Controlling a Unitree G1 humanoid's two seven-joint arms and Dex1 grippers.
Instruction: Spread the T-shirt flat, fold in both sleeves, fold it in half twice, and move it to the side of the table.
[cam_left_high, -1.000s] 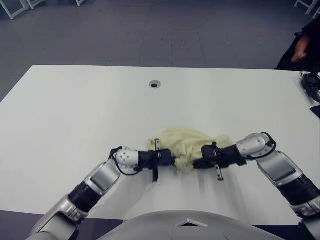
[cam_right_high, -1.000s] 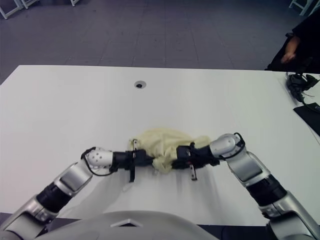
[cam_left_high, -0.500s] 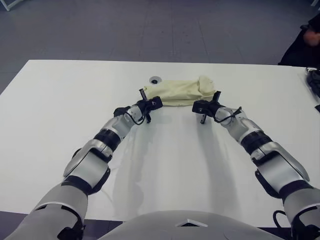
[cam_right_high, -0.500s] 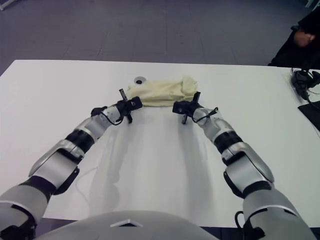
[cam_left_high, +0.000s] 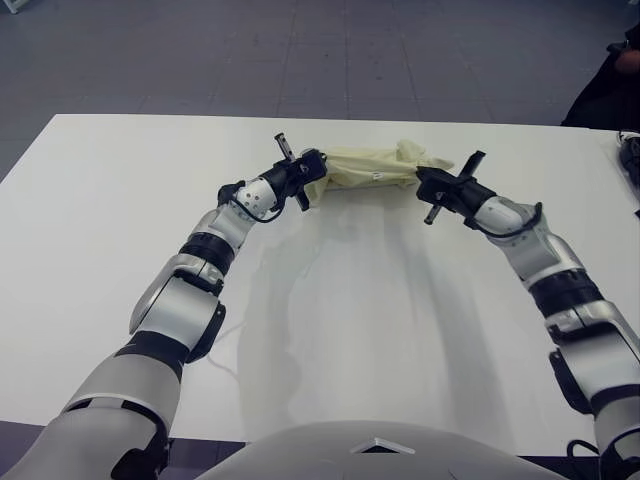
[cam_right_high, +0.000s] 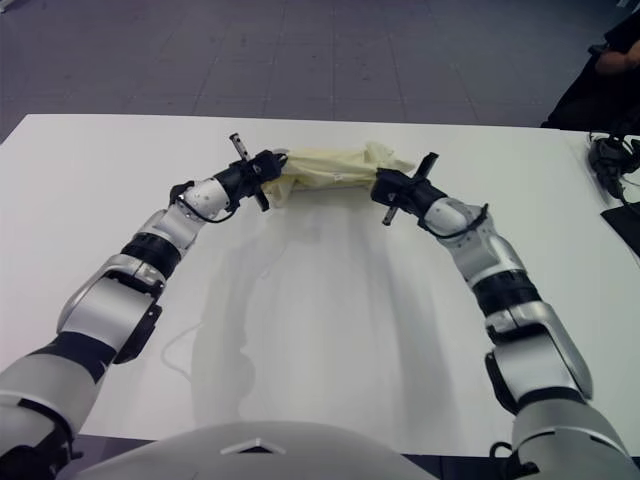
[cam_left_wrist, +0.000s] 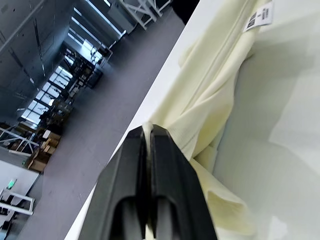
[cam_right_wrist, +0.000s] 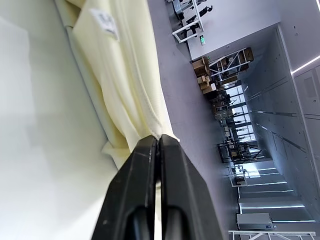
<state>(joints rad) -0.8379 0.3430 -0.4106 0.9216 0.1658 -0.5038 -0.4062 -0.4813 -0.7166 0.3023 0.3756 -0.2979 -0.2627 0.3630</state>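
- T-shirt (cam_left_high: 370, 168): pale yellow, bunched, stretching between both grippers near the table's (cam_left_high: 350, 330) far edge.
- Left gripper (cam_left_high: 312, 172): fingers clamping one end of it.
- Right gripper (cam_left_high: 424, 181): fingers clamping the other end.

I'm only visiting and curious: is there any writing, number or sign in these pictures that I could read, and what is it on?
No text here is legible enough to quote.
Sewn-in label on the T-shirt: dark print, too small to read.
Green sign in the hall behind the table: blurred, unreadable.
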